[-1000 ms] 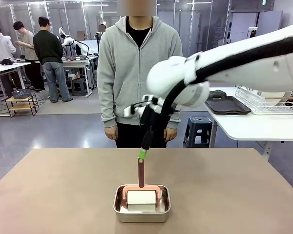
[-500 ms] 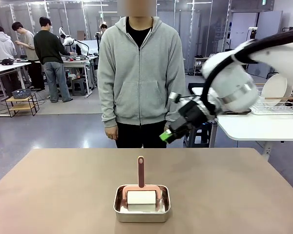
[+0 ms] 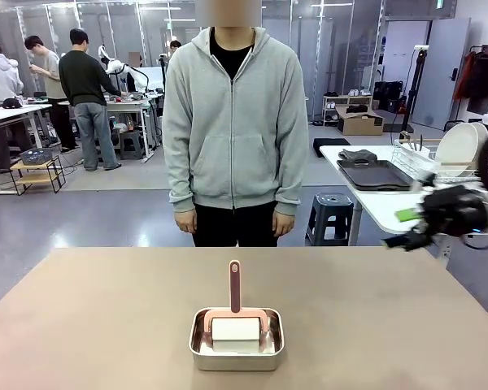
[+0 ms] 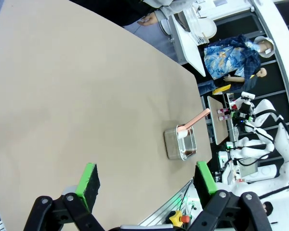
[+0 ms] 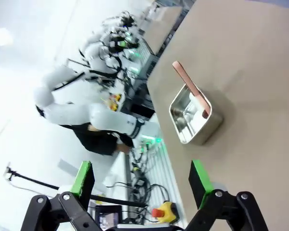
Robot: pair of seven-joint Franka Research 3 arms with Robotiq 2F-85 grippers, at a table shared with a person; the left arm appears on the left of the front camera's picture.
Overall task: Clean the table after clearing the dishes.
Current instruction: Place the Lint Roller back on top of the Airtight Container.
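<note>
Beige-brown matte table (image 3: 89,309) holding small steel pan (image 3: 237,342) | right gripper (image 3: 408,229) hanging off its right edge, jaws wide | left gripper (image 4: 147,179) gaping above, seeing person's hand (image 4: 147,19)

Beyond the desk (image 3: 81,309) we see a person in a grey zip hoodie (image 3: 232,122) over a black shirt, with black trousers. Our right tool (image 3: 407,229), off the desk's far right corner, is black with a green pad and dark cables. In both wrist views our black linkage fingers carry green pads (image 4: 88,179) and round pivot screws.
</note>
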